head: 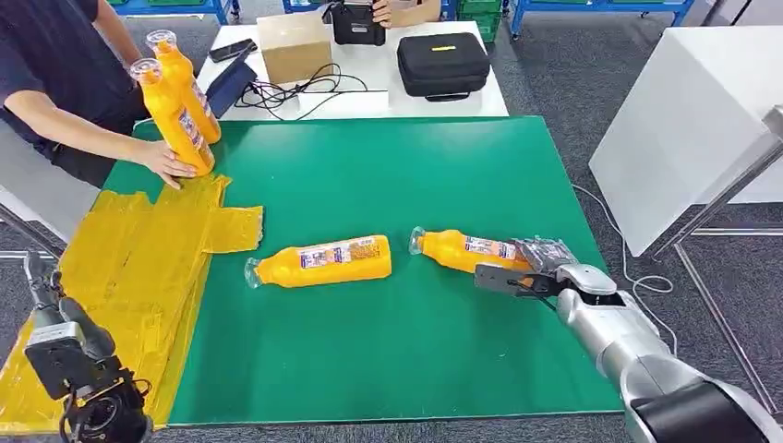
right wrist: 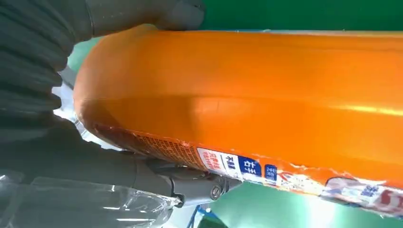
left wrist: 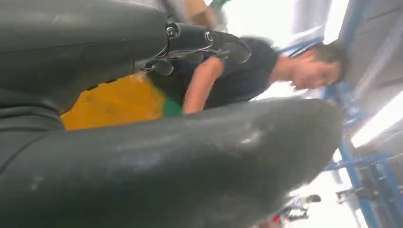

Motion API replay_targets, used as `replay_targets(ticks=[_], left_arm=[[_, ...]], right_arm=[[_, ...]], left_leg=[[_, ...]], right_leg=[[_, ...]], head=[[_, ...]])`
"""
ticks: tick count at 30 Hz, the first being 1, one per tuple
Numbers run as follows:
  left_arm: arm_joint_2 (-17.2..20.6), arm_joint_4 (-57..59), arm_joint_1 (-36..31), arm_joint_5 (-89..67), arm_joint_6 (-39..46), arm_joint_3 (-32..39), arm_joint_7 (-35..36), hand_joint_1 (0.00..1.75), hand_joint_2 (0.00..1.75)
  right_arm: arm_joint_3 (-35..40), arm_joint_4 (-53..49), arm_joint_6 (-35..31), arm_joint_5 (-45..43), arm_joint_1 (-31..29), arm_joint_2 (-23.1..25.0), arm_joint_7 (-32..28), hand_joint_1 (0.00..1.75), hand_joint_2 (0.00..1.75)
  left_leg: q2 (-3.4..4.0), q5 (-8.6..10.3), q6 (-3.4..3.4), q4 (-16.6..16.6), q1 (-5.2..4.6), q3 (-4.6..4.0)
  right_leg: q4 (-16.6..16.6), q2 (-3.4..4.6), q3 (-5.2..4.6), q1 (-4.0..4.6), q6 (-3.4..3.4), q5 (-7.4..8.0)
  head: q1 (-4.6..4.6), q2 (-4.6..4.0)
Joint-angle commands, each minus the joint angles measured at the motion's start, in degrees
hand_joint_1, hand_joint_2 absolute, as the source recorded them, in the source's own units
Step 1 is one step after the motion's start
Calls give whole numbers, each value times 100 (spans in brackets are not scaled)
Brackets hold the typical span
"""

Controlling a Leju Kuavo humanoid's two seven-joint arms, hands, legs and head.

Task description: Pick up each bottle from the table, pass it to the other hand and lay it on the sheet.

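1. Green desk (head: 388, 351), head view: right hand (head: 517, 277) closes around the base of the lying bottle (head: 462, 249), centre right; yellow sheet (head: 129, 268) at left. Left hand (head: 88, 365) is moving at lower left.
2. Left wrist view: left hand's grasp cannot be told.
3. Right wrist view: fingers (right wrist: 190, 185) wrap the bottle's end; gripped so far back, it could tip or slip.

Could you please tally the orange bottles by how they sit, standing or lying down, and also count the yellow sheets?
Orange bottles standing, held by a person: 2
Orange bottles lying on the green table: 2
Yellow sheets: 1
Total: 5
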Motion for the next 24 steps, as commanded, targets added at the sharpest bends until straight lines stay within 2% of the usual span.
replay_targets(ticks=[1,2,4,5,6,8,10,14,15,17,21,24], left_arm=[[267,-19,521,2333,-2962,227,1356,0,175],[260,-8,570,2639,-3517,267,1514,0,175],[196,5,568,2721,-3968,121,1571,0,175],[172,25,506,2704,-4074,-31,1572,0,0],[146,48,369,2626,-4128,-251,1494,0,175],[120,74,135,2622,-4146,-546,1494,0,175],[116,63,69,2609,-4057,-623,1493,0,175],[195,11,107,2683,-4135,-661,1452,0,175],[168,-31,57,2681,-4226,-727,1433,0,175],[42,-239,-130,2601,-4303,-939,1436,0,175],[-60,-438,-516,2495,-4272,-1261,1456,0,175],[-184,-412,-864,2446,-4114,-1429,1491,0,175]], right_arm=[[-924,-763,-370,-1429,-637,-12,-1068,175,175],[-1180,-1938,-335,-2105,-321,-46,-1145,175,175],[-1123,-4143,-396,-2483,537,-394,-589,175,175],[-1079,-4898,-580,-2613,910,-566,-439,175,175],[-1009,-5495,-805,-2741,1238,-677,-342,175,175],[-818,-5858,-1162,-2634,1505,-745,-253,175,175],[-727,-5809,-1265,-2646,1515,-744,-234,175,175],[-670,-5549,-1437,-2756,1392,-725,-380,175,175],[-636,-5571,-1473,-2749,1435,-685,-398,175,175],[-461,-5558,-1474,-2789,1444,-509,-343,175,175],[-74,-4829,-1618,-3008,1095,108,-306,175,175],[325,-3880,-1736,-2882,839,1084,-268,175,175]], left_leg=[[27,-5,-13,8,-4,-19],[41,-10,-20,15,0,-31],[56,-12,-20,16,-1,-48],[34,-4,-16,7,1,-54],[7,6,-11,0,5,-57],[-16,5,-15,-3,8,-51],[-43,3,-15,-2,8,-52],[-29,-8,-20,6,8,-69],[-12,2,-10,3,7,-93],[-12,-2,-14,5,9,-89],[-12,-4,-23,14,10,-88],[18,4,-16,1,9,-94]], right_leg=[[13,17,-29,-7,6,2],[18,26,-43,-4,8,2],[27,42,-61,-11,8,4],[17,23,-60,-10,7,5],[4,-1,-64,-3,5,6],[0,-33,-60,4,6,-6],[2,-45,-58,10,7,-13],[12,-40,-75,10,13,-19],[7,-21,-99,5,7,-4],[8,-26,-90,4,9,-9],[15,-30,-92,8,10,-10],[4,5,-99,1,3,7]], head=[[0,0],[0,0],[0,0],[-4,0],[2,0],[-2,0],[0,0],[-2,0],[0,0],[0,2],[0,0],[2,0]])
